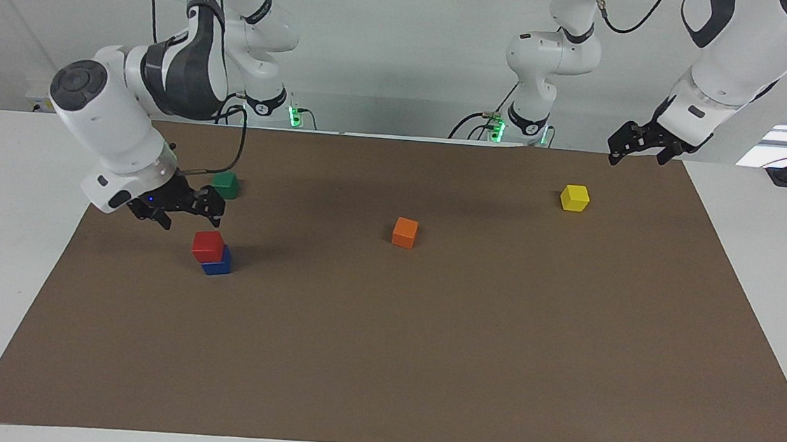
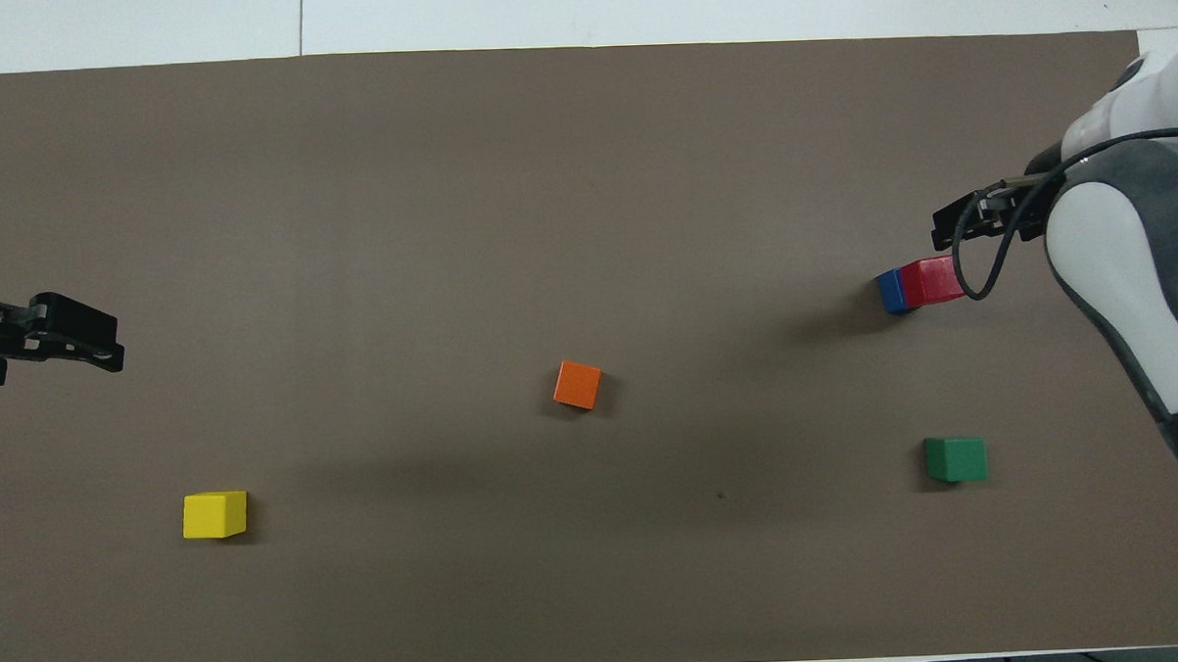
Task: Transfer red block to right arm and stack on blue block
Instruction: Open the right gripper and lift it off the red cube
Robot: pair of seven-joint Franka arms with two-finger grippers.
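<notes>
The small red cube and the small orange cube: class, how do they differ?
The small red cube sits on the dark-blue cube; the small orange cube rests on the brown mat. Red lies toward the right arm's end; orange sits mid-mat. Red touches another cube; orange stands alone. Both look the same size and ungripped.

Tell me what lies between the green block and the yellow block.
Only the orange block, roughly midway between the green block and the yellow block; the overhead view shows it.

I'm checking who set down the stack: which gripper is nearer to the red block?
The right gripper, open, in the air just above the red block, which sits on the blue block. The left gripper waits at the left arm's end, above the mat's edge.
</notes>
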